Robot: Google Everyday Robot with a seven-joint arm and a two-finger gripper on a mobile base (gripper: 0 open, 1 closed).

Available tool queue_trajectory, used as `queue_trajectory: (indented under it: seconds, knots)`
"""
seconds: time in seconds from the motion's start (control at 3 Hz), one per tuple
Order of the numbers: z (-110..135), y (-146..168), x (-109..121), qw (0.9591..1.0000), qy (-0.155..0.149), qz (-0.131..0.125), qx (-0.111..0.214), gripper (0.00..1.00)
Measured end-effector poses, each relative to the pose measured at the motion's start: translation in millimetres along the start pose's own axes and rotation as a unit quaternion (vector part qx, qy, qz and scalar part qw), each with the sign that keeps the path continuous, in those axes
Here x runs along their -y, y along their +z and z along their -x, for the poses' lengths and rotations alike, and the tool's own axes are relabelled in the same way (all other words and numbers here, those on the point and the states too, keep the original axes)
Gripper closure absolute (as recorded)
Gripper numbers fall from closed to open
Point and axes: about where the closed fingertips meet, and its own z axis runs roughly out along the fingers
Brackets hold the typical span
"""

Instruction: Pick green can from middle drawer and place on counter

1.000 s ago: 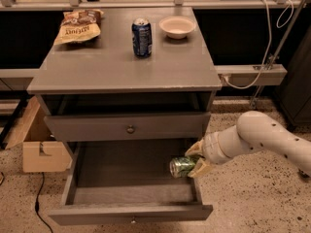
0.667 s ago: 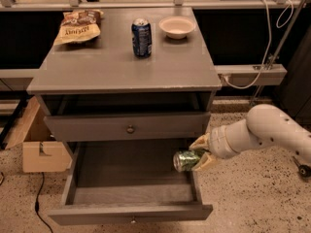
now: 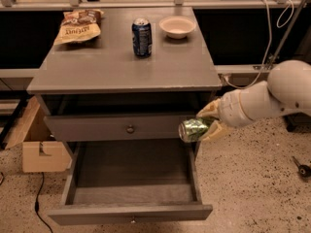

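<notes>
End effector (image 3: 204, 124) around half-hidden green can (image 3: 191, 130)

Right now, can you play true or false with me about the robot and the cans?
1. The gripper is holding the green can. True.
2. The green can stands on the counter. False: it is held on its side in the air, lower than the counter, at the cabinet's right front.
3. The middle drawer is pulled open. True.
4. The blue can is inside the drawer. False: it stands upright on the counter, between the chip bag and the bowl.
</notes>
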Motion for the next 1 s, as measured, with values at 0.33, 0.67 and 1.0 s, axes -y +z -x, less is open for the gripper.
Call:
queue_trajectory:
  seconds: [0.33, 0.67, 1.0]
  knots:
    - [29, -27, 46, 0.9997, -0.017, -0.014, -0.012, 1.0]
    - [29, -27, 46, 0.9997, -0.017, -0.014, -0.012, 1.0]
    - [55, -45, 70, 0.9987, -0.04, -0.031, -0.009, 1.0]
